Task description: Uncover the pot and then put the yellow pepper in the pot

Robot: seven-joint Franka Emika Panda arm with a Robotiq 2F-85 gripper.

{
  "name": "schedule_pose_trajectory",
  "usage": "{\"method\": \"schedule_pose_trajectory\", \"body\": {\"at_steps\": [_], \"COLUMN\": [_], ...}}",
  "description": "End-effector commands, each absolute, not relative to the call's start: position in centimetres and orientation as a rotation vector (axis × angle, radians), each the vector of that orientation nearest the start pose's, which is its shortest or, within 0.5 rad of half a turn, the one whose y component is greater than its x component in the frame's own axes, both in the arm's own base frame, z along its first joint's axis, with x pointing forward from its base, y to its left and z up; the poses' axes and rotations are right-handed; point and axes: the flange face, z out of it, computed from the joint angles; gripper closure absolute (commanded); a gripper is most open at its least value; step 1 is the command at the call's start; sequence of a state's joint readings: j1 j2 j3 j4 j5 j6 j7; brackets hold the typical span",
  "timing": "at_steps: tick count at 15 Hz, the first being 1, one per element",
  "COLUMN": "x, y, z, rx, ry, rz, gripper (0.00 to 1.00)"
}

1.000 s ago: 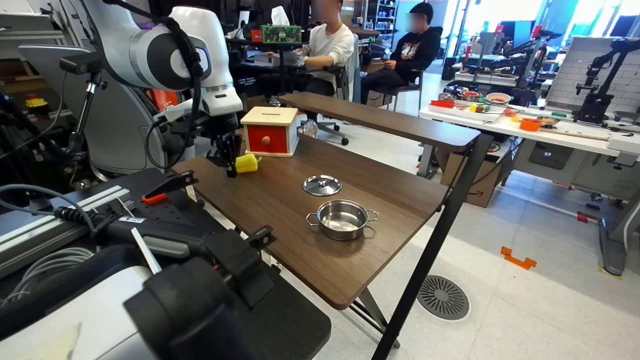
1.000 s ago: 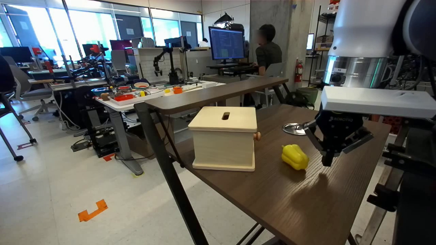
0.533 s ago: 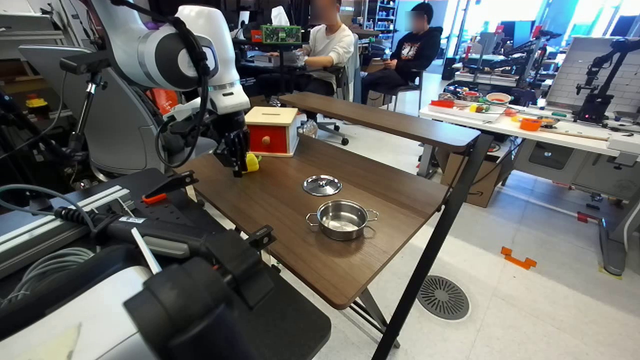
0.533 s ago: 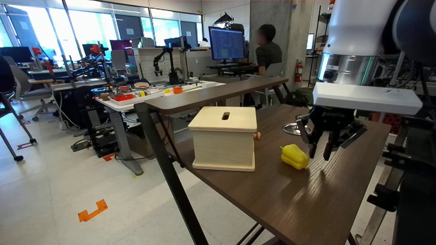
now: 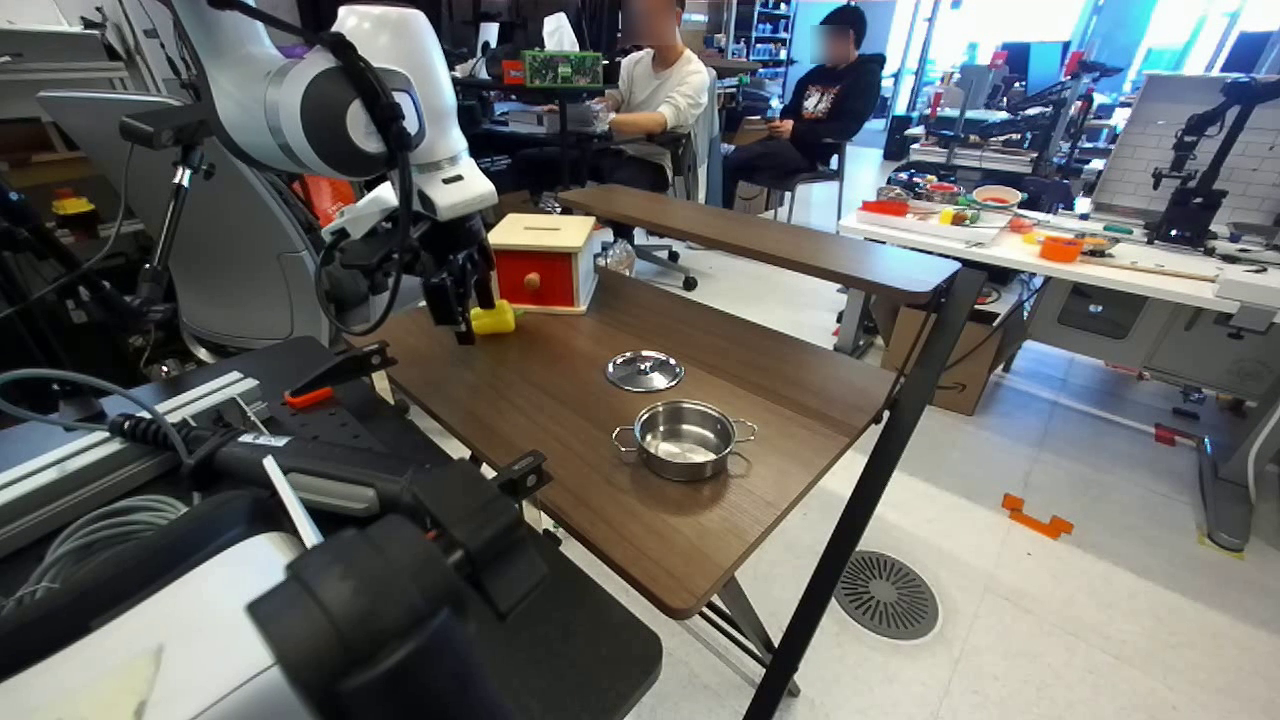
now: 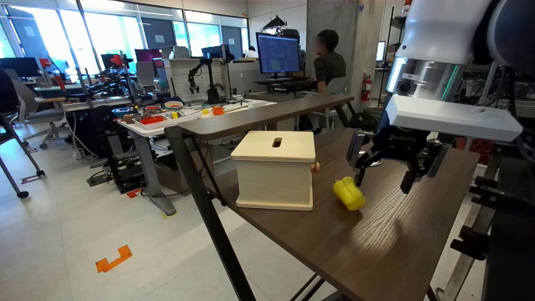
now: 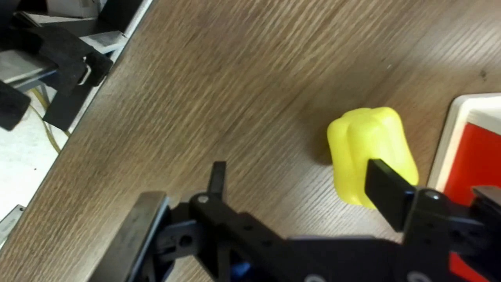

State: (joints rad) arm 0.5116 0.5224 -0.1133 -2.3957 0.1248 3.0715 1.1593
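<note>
The shiny steel pot (image 5: 685, 466) stands uncovered on the brown table, with its metal lid (image 5: 645, 370) lying flat beside it. Behind my gripper in an exterior view, part of the lid (image 6: 374, 162) shows, but the pot is hidden there. Near the wooden box lies the yellow pepper (image 6: 349, 194), seen in the wrist view as a lumpy yellow thing (image 7: 354, 135). Above the table my gripper (image 6: 382, 188) is open, its jaws wide apart and nothing between them. One of its fingers (image 7: 385, 192) overlaps the pepper in the wrist view; whether they touch I cannot tell.
A wooden box with a red front (image 5: 535, 278) stands close to the pepper, its pale frame (image 7: 446, 149) at the wrist view's right. A raised shelf (image 5: 760, 235) runs along one long side of the table (image 5: 570, 420).
My gripper has opened from shut to wide and shifted a little toward the box. The pepper has moved slightly toward the box and turned. Pot and lid have stayed put.
</note>
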Motion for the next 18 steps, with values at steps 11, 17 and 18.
{"method": "schedule_pose_trajectory", "body": {"at_steps": [11, 17, 18], "x": [47.1, 47.8, 47.9], "y": [18.9, 19.7, 19.8], "z": [13.1, 11.4, 11.2], "rx": [-2.798, -2.841, -2.848], "ry": [0.895, 0.767, 0.749], "rz": [-0.236, -0.218, -0.214], "gripper": [0.0, 0.0, 0.0]}}
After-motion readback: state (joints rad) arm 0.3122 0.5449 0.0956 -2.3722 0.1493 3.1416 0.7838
